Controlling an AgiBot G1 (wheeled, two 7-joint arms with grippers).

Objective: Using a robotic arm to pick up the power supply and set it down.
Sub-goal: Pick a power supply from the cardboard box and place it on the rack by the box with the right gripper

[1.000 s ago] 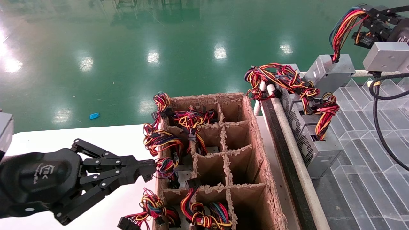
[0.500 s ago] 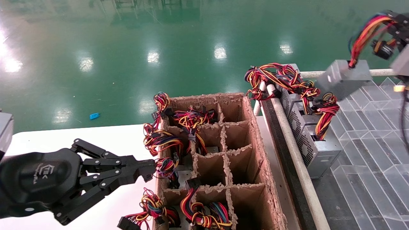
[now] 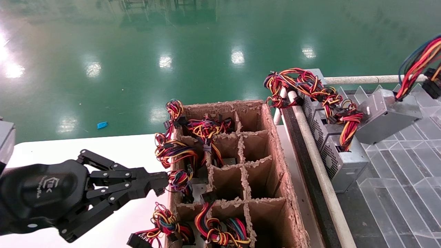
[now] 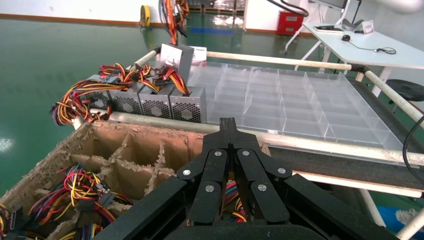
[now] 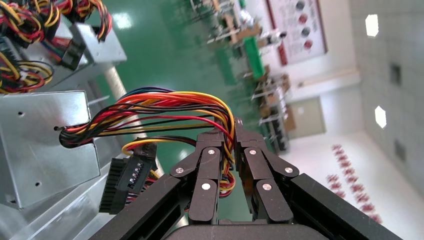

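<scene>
Grey steel supply (image 3: 387, 115) hangs far right by its wires (image 5: 165, 107), pinched in the closed right gripper (image 5: 228, 131). It looks heavy and likely to swing. Left gripper (image 3: 162, 184) idles closed, empty.

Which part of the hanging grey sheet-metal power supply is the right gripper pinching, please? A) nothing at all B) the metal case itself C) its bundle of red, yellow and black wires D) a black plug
C: in the right wrist view the right gripper is closed on the wire bundle, and the grey sheet-metal power supply hangs from those wires.
</scene>
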